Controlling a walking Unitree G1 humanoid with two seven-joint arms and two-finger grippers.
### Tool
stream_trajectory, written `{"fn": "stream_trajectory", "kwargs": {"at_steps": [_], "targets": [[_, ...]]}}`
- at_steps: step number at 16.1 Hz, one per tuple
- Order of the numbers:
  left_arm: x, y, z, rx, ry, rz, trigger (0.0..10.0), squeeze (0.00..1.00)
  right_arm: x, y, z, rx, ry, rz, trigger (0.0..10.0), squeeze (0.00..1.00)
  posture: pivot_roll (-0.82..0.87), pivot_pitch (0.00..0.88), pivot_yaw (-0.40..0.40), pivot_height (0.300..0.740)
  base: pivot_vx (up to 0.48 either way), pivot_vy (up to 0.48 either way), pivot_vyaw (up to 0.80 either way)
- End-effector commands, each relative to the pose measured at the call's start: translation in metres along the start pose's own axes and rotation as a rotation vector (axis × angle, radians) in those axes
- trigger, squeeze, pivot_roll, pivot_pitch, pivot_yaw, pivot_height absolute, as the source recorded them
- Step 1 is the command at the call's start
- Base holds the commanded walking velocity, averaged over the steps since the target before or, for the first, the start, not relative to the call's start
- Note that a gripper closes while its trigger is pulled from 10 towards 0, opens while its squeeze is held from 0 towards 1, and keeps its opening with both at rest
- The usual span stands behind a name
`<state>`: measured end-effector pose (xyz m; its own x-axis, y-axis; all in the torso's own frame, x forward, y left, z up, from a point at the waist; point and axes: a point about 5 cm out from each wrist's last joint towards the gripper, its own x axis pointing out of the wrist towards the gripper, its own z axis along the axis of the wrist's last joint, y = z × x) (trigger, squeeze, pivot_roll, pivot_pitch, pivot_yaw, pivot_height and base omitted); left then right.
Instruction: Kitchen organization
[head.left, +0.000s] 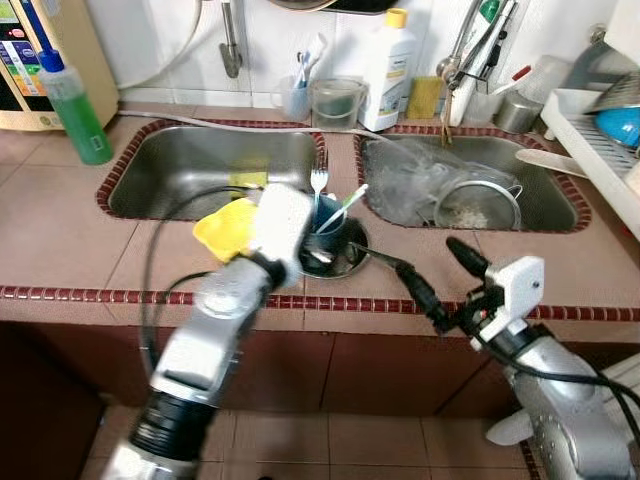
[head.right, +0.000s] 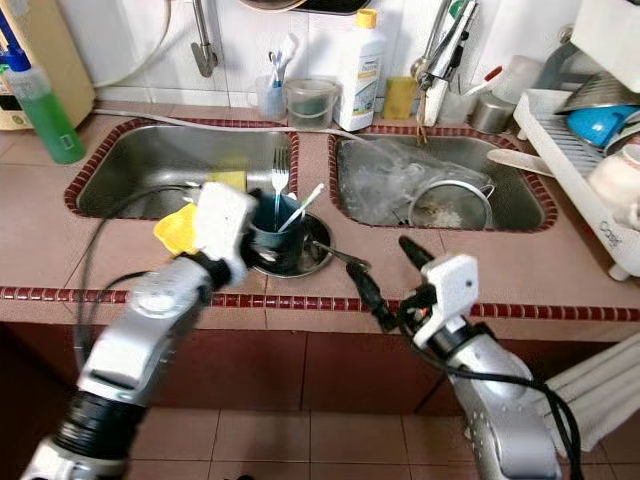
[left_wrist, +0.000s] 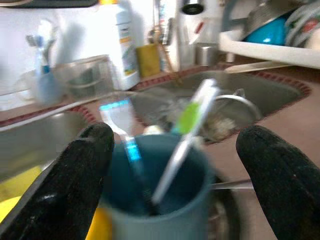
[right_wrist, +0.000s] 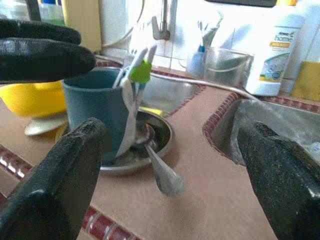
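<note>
A blue-grey mug (head.left: 328, 222) stands in a shallow steel dish (head.left: 350, 264) on the counter strip between the two sinks. In it stand a fork (head.left: 319, 184) and a white utensil with a green band (left_wrist: 190, 117). My left gripper (left_wrist: 177, 137) is open, one black finger on each side of the mug (left_wrist: 155, 200). A spoon (right_wrist: 161, 172) lies in the dish, its handle pointing at my right gripper (head.left: 427, 256). That gripper is open and holds nothing, just right of the dish near the counter's front edge.
A yellow bowl (head.left: 225, 228) sits on the counter just left of the mug. The right sink (head.left: 545, 200) holds a plastic bag and a strainer (head.left: 478, 205). A green bottle (head.left: 75, 105), a white detergent bottle (head.left: 388, 65) and a dish rack (head.left: 600, 140) line the back and right.
</note>
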<state>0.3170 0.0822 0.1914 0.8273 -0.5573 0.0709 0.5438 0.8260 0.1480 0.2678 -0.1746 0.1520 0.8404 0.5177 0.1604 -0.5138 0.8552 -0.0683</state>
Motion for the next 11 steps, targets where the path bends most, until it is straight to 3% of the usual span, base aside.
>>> {"fn": "stream_trajectory", "kwargs": {"at_steps": [1, 4, 6, 10, 11], "targets": [[0.0, 0.002, 0.003, -0.007, -0.009, 0.002, 10.0, 0.0, 0.006, -0.001, 0.006, 0.011, -0.025, 0.014, 10.0, 0.0, -0.14, 0.072, 0.007, 0.74, 0.0, 0.0, 0.0], [0.003, -0.007, 0.007, -0.008, -0.029, -0.019, 10.0, 0.0, 0.022, -0.001, 0.01, 0.022, -0.058, 0.039, 10.0, 0.0, -0.14, 0.081, 0.006, 0.74, 0.0, 0.0, 0.0], [-0.002, -0.001, 0.001, 0.01, -0.019, -0.013, 10.0, 0.0, 0.036, -0.004, 0.018, 0.05, -0.109, 0.017, 10.0, 0.0, -0.14, 0.087, 0.008, 0.74, 0.0, 0.0, 0.0], [-0.011, 0.027, 0.0, 0.06, -0.004, 0.053, 10.0, 0.0, 0.056, -0.003, 0.021, 0.097, -0.155, 0.009, 10.0, 0.0, -0.11, 0.097, 0.005, 0.74, 0.0, 0.0, 0.0], [-0.016, 0.044, 0.0, 0.09, 0.008, 0.098, 10.0, 0.0, 0.063, -0.003, 0.02, 0.117, -0.165, -0.002, 10.0, 0.0, -0.11, 0.1, 0.005, 0.74, 0.0, 0.0, 0.0]]}}
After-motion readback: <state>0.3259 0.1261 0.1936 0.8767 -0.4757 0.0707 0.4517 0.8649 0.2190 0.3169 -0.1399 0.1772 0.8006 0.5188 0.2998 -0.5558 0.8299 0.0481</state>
